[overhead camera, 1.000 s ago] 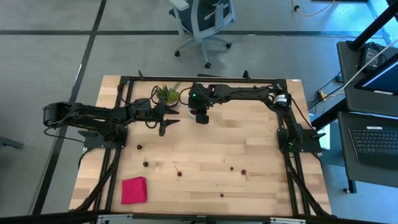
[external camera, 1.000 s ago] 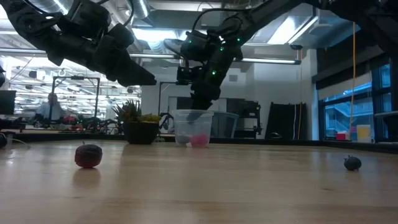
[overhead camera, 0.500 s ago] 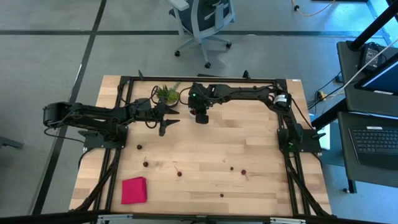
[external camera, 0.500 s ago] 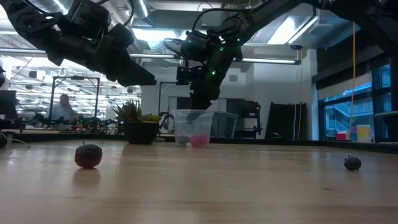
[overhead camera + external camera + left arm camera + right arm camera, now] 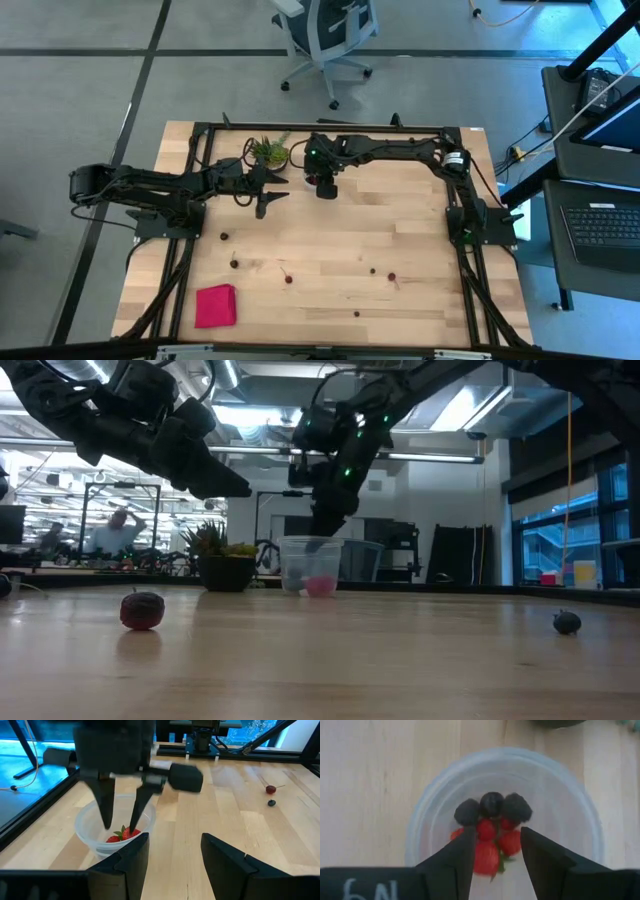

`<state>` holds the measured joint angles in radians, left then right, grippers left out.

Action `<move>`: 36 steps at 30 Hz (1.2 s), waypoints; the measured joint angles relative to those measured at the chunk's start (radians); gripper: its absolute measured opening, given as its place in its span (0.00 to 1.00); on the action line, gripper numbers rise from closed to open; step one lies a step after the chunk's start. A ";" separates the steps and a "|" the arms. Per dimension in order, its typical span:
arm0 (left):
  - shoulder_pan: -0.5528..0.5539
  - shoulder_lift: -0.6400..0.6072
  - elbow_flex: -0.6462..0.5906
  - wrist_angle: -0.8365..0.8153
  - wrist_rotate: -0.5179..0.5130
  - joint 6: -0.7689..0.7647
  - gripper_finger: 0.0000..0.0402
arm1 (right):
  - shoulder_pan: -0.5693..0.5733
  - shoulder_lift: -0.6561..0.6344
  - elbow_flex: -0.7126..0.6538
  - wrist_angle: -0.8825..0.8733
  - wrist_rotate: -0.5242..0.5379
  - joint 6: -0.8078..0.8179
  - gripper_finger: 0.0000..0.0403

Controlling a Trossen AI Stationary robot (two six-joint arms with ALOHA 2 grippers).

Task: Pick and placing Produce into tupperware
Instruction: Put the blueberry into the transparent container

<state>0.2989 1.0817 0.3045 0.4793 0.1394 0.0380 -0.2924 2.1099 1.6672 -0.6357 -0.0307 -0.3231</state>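
The tupperware (image 5: 505,815) is a round clear cup standing on its base on the wood, holding red berries and three dark ones (image 5: 492,805). It also shows in the low view (image 5: 310,565) and the left wrist view (image 5: 90,827). My right gripper (image 5: 495,855) hangs open just above its rim, fingers pointing down, touching nothing. My left gripper (image 5: 172,862) is open and hovers to the tupperware's left (image 5: 265,197). Loose produce lies on the table's near half (image 5: 287,277) (image 5: 372,270) (image 5: 234,263).
A spiky green potted plant (image 5: 268,152) stands just behind and left of the tupperware. A pink-red cloth (image 5: 215,305) lies flat near the near-left corner. A red berry (image 5: 142,610) and a dark one (image 5: 567,622) sit in the low view's foreground. People move in the room beyond.
My right gripper has risen slightly over the tupperware, staying open. The left arm and the produce have kept still.
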 joint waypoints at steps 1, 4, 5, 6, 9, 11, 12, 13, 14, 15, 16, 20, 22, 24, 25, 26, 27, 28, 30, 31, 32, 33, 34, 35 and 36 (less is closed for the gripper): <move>0.000 0.000 0.000 0.000 0.000 0.000 0.43 | 0.003 -0.018 0.000 -0.016 0.000 0.000 0.39; 0.000 0.000 0.000 -0.001 0.000 0.000 0.43 | 0.020 -0.081 0.002 -0.093 0.003 0.005 0.38; 0.000 0.000 0.000 -0.001 0.000 0.000 0.43 | 0.030 -0.099 0.002 -0.126 0.003 0.005 0.37; 0.000 0.000 0.000 -0.001 0.000 0.000 0.43 | 0.041 -0.116 0.001 -0.167 0.002 0.008 0.37; 0.000 0.000 0.000 -0.003 0.000 0.000 0.43 | 0.080 -0.170 0.000 -0.300 0.000 0.017 0.35; 0.000 0.000 0.000 -0.005 0.000 0.000 0.43 | 0.107 -0.211 -0.003 -0.412 -0.001 0.063 0.34; 0.000 0.000 0.000 -0.010 0.000 0.000 0.43 | 0.122 -0.230 -0.012 -0.450 0.000 0.098 0.33; 0.000 0.000 0.000 -0.017 0.000 0.000 0.43 | 0.137 -0.250 -0.029 -0.476 0.000 0.139 0.33; 0.000 0.000 0.000 -0.024 0.000 0.000 0.43 | 0.153 -0.274 -0.055 -0.496 0.000 0.180 0.32; 0.000 0.000 0.000 -0.027 0.000 0.000 0.43 | 0.170 -0.300 -0.089 -0.502 0.000 0.220 0.32; 0.000 0.000 0.000 -0.027 0.000 0.000 0.43 | 0.188 -0.330 -0.127 -0.492 0.000 0.265 0.31; 0.000 0.000 0.000 -0.035 0.000 0.000 0.43 | 0.265 -0.462 -0.348 -0.391 0.001 0.461 0.31; 0.000 0.000 0.000 -0.035 0.000 0.000 0.43 | 0.313 -0.528 -0.472 -0.279 0.002 0.546 0.31; 0.000 0.000 0.000 -0.035 0.000 0.000 0.43 | 0.369 -0.583 -0.580 -0.160 0.004 0.606 0.31; 0.000 0.000 0.000 -0.034 0.000 0.000 0.43 | 0.398 -0.599 -0.624 -0.107 0.003 0.622 0.31; 0.000 0.000 0.000 -0.031 0.000 0.000 0.43 | 0.431 -0.608 -0.662 -0.056 0.003 0.634 0.31; 0.000 0.000 0.000 -0.029 0.000 0.000 0.43 | 0.461 -0.612 -0.694 -0.011 0.004 0.636 0.31; 0.000 0.000 0.000 -0.026 0.000 0.000 0.43 | 0.493 -0.614 -0.719 0.028 0.009 0.636 0.31; 0.000 0.000 0.000 -0.017 0.000 0.000 0.43 | 0.550 -0.611 -0.760 0.110 0.038 0.635 0.31; 0.000 0.000 0.000 -0.016 0.000 -0.001 0.43 | 0.574 -0.605 -0.775 0.136 0.054 0.636 0.31; 0.000 0.000 0.000 -0.016 0.000 -0.002 0.43 | 0.596 -0.598 -0.786 0.153 0.067 0.636 0.31; 0.000 0.000 0.000 -0.016 0.000 -0.002 0.43 | 0.616 -0.593 -0.794 0.160 0.080 0.637 0.31; 0.000 0.000 0.000 -0.016 0.000 -0.002 0.43 | 0.634 -0.587 -0.798 0.168 0.091 0.643 0.31; 0.000 0.000 0.000 -0.016 0.000 -0.002 0.43 | 0.650 -0.582 -0.799 0.181 0.105 0.658 0.31; 0.000 0.000 0.000 -0.016 0.000 -0.002 0.43 | 0.666 -0.579 -0.803 0.190 0.115 0.669 0.31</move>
<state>0.2989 1.0817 0.3043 0.4637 0.1394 0.0364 0.3736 1.5307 0.8644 -0.4456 0.0845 0.3463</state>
